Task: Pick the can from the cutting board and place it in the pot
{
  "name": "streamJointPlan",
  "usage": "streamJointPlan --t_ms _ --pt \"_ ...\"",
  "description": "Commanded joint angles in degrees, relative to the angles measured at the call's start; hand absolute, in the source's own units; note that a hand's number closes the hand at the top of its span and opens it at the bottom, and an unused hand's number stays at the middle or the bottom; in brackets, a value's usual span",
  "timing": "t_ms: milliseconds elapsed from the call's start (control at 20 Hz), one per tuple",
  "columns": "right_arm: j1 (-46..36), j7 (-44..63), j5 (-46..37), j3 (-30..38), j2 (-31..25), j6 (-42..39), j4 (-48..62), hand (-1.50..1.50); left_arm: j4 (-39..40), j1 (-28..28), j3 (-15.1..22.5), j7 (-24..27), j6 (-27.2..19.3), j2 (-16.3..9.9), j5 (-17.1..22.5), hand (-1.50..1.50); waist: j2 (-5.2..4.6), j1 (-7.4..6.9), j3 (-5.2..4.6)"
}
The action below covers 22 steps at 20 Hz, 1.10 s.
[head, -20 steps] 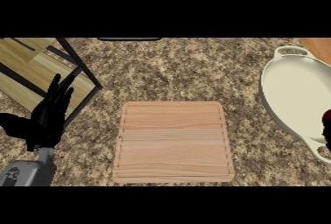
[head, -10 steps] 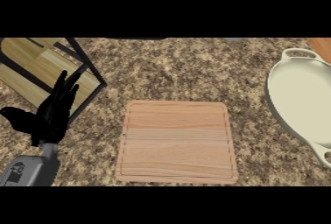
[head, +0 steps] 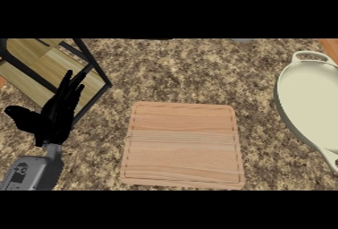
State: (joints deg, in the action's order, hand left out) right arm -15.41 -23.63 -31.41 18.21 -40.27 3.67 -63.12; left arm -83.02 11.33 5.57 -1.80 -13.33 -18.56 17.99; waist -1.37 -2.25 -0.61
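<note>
The table (head: 191,71) is a speckled brown and tan granite surface that fills nearly the whole head view, and everything else sits on it or over it.

The cutting board (head: 182,144) serves as the landmark. It is a pale wooden rectangle with rounded corners and a shallow groove running just inside its edge, lying flat a little below the middle of the view. Its top shows only wood grain; the can cannot be seen on it or anywhere else in the view, so where it is cannot be told.

To the right of the cutting board, well apart from it, lies the pot (head: 310,107): a wide cream vessel with a looped handle at its far end. Its right part runs off the view's edge. The visible part of its inside shows plain cream.

To the upper left of the cutting board stands a black wire rack (head: 92,74) with light wooden slats inside its frame, one corner of it pointing toward the board.

Left of the cutting board, and apart from it, the left robot hand (head: 56,116) shows above its grey forearm. Its fingers are straight and point upward, overlapping the rack's lower edge, with the thumb spread out to the left; it is released and holds nothing.

The right robot hand does not appear.
</note>
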Motion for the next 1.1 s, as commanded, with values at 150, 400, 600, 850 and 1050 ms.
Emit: streamJointPlan --t_ms 150,400,600,850,1050 --pt "-7.9 -1.4 1.8 -2.6 1.3 -9.0 14.4 -1.50 -2.0 7.5 -1.9 1.3 -0.3 -0.8 -0.7 0.00 0.62 0.13 0.76" --pt "-10.8 -10.8 2.1 -3.0 1.5 -10.0 19.8 -1.50 -5.3 3.5 0.6 2.1 -1.2 1.2 -1.9 0.00 0.94 0.17 0.80" --pt "-11.9 -15.5 7.3 0.2 5.1 -10.7 20.9 -1.50 -3.8 5.1 -2.3 1.5 0.2 -1.2 -0.5 0.00 1.09 1.15 0.78" --pt "-15.2 -12.9 14.9 6.8 2.1 -18.7 26.1 -1.50 -2.9 4.2 -1.2 3.3 -2.2 0.9 -2.5 0.00 1.21 2.05 0.69" --pt "-19.0 -9.4 19.5 11.4 -1.8 -24.0 31.5 -1.50 -3.7 5.0 -2.2 1.9 0.4 -1.1 -0.8 0.00 1.09 1.68 0.74"
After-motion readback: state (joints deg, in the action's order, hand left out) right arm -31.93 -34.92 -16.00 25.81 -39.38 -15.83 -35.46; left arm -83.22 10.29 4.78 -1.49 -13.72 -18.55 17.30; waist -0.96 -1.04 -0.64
